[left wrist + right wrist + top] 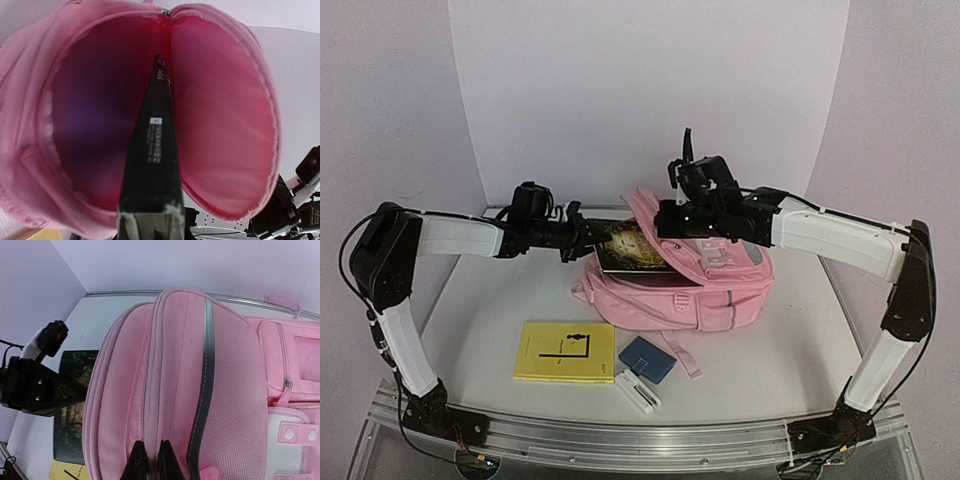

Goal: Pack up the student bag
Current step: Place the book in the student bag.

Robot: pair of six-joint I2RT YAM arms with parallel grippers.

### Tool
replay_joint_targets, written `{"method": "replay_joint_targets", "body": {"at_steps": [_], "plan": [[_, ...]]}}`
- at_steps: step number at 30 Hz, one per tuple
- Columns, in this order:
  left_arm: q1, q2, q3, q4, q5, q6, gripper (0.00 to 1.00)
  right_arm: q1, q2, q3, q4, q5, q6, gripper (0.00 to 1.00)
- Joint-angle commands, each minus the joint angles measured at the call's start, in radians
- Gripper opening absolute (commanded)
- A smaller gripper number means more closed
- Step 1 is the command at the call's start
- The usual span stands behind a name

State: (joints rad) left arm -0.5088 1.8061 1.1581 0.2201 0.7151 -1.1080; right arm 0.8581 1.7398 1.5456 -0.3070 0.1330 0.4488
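The pink student bag [720,290] lies in the middle of the table with its main flap lifted. My right gripper [667,220] is shut on the flap's zip edge, and in the right wrist view its black fingertips [137,464] pinch that seam of the student bag [225,390]. My left gripper [585,238] is shut on a dark book [632,248] whose far end is inside the bag's mouth. In the left wrist view the dark book [152,150] runs edge-on from my left gripper [150,227] into the bag's red interior [225,125].
On the table in front of the bag lie a yellow book [565,352], a small blue case [647,358] and a white stick-shaped item [637,390]. A pink strap [682,355] trails from the bag. White walls close in the back and sides.
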Motion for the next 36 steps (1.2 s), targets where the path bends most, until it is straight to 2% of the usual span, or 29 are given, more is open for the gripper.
{"method": "replay_joint_targets", "body": {"at_steps": [1, 6, 10, 12, 18, 25, 29, 36], "plan": [[-0.061, 0.113, 0.182, 0.173, 0.027, 0.009, 0.0, 0.01, -0.095, -0.006, 0.177, -0.019, 0.02, 0.0], [-0.107, 0.273, 0.33, 0.166, -0.001, 0.042, 0.0, 0.011, -0.108, -0.036, 0.199, -0.022, 0.03, 0.0], [-0.127, 0.37, 0.435, 0.072, -0.034, 0.089, 0.04, 0.01, -0.111, -0.047, 0.208, -0.021, 0.033, 0.0], [-0.128, 0.401, 0.468, -0.006, -0.057, 0.12, 0.11, 0.01, -0.114, -0.052, 0.211, -0.017, 0.032, 0.0], [-0.128, 0.36, 0.485, -0.317, -0.241, 0.27, 0.49, 0.011, -0.127, -0.066, 0.213, -0.004, 0.023, 0.0], [-0.128, 0.26, 0.402, -0.423, -0.372, 0.352, 0.7, 0.01, -0.139, -0.085, 0.214, 0.01, 0.02, 0.0], [-0.129, 0.247, 0.379, -0.423, -0.356, 0.347, 0.68, 0.011, -0.139, -0.087, 0.216, 0.01, 0.021, 0.0], [-0.155, 0.312, 0.417, -0.415, -0.302, 0.336, 0.54, 0.011, -0.138, -0.084, 0.215, 0.01, 0.02, 0.0]]}}
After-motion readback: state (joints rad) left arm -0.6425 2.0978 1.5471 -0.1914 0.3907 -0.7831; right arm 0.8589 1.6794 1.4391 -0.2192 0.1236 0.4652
